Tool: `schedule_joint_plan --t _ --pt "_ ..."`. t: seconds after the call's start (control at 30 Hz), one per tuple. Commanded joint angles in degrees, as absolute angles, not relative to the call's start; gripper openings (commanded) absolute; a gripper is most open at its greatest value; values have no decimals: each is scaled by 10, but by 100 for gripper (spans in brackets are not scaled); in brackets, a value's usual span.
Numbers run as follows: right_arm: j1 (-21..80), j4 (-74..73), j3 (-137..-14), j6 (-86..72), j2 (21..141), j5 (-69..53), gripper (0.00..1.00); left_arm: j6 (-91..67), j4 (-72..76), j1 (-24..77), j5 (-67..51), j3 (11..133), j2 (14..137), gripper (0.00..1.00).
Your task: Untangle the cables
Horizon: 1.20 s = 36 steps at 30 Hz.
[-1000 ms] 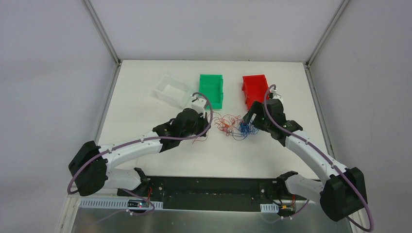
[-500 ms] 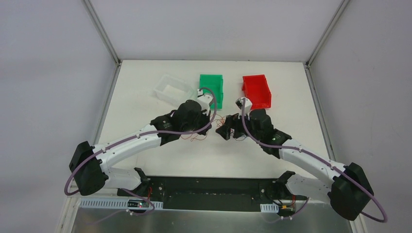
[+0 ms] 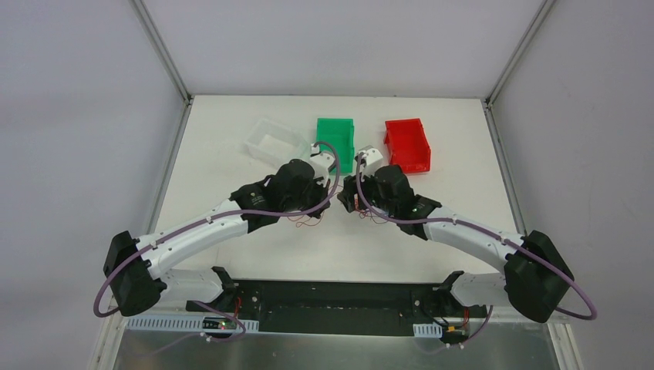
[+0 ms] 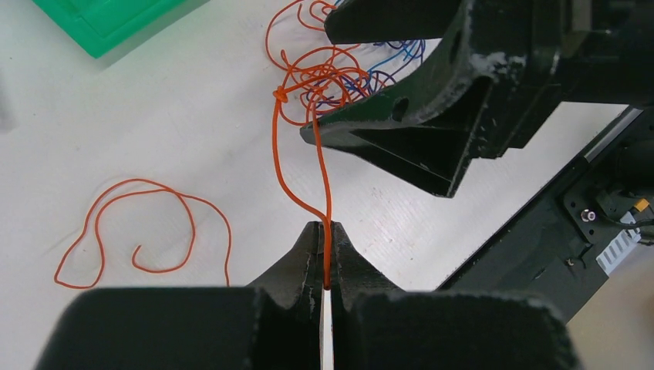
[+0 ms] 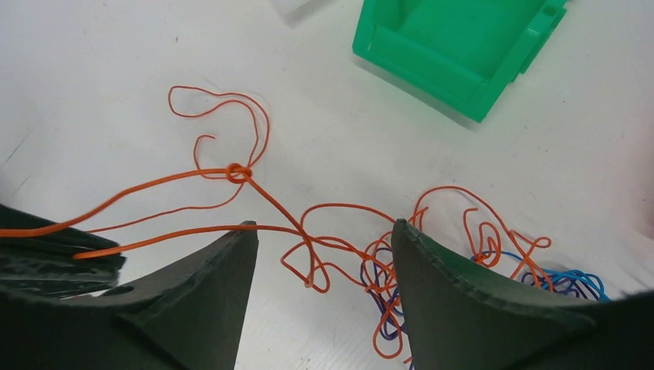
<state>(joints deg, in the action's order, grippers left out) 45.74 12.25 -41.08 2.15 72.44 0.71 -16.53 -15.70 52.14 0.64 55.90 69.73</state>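
Note:
The cables are a small tangle of orange-red, blue and dark purple wires (image 5: 385,270) on the white table; it also shows in the left wrist view (image 4: 332,77). In the top view the tangle (image 3: 361,208) is mostly hidden under my right gripper. My left gripper (image 4: 326,227) is shut on an orange strand (image 4: 302,154) that runs taut to a knot at the tangle's edge. My right gripper (image 5: 324,223) is open and straddles the orange strands just above the tangle. The two grippers sit close together mid-table, left (image 3: 328,202) and right (image 3: 351,196). A loose orange curl (image 4: 146,231) lies apart.
A green bin (image 3: 336,142), a red bin (image 3: 407,145) and a clear box (image 3: 272,142) stand in a row behind the grippers. The green bin is near in the right wrist view (image 5: 455,46). The table's dark front edge (image 4: 540,223) lies in front of my right gripper.
My right arm has swung left from beside the red bin to over the tangle, close to my left gripper. My left gripper has shifted slightly, still holding the orange strand.

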Motion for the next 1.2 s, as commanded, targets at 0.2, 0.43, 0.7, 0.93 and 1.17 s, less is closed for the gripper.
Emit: schedule_joint_plan --t 0.2,0.43,0.7,0.93,1.17 --pt "459 158 -396 -15 687 7 60 -135 -175 523 42 570 664 0" --pt "460 157 -399 -32 692 8 49 -137 -176 522 43 564 659 0" --pt "460 153 -403 -39 705 27 27 -140 -176 523 44 558 657 0" --pt "459 152 -400 -46 707 53 11 -140 -176 522 54 556 651 0" --pt "421 90 -394 -134 688 270 0 -147 -176 522 126 534 625 0"
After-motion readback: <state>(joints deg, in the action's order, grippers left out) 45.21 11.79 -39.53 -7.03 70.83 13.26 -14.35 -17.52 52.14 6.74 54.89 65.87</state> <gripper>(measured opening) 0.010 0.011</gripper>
